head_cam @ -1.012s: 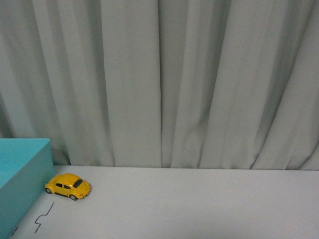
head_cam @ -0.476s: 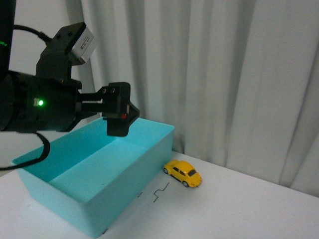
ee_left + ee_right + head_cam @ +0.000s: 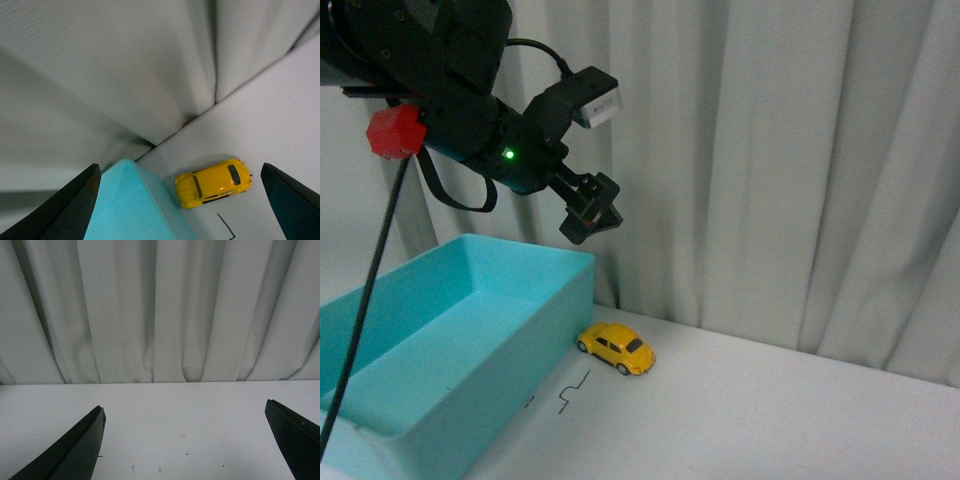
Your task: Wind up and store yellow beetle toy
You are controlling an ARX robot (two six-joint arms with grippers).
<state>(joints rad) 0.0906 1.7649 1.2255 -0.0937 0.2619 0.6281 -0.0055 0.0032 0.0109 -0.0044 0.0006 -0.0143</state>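
Observation:
The yellow beetle toy (image 3: 616,348) stands on its wheels on the white table, right beside the corner of a turquoise box (image 3: 440,340). My left gripper (image 3: 590,210) hangs in the air well above the toy, open and empty. In the left wrist view the yellow beetle toy (image 3: 214,183) lies far below, between the spread fingers (image 3: 70,207) of the left gripper (image 3: 182,210). The right gripper (image 3: 185,445) is open over bare table, with no toy in its view.
The open turquoise box (image 3: 130,210) takes up the left side of the table. A small black zigzag mark (image 3: 572,392) is on the table (image 3: 770,420) by the toy. A pale curtain (image 3: 770,150) hangs behind. A black cable (image 3: 365,300) dangles over the box.
The front camera's view has swung, so box and toy sit differently in frame. My left arm has risen and moved right, its gripper now over the box's far corner.

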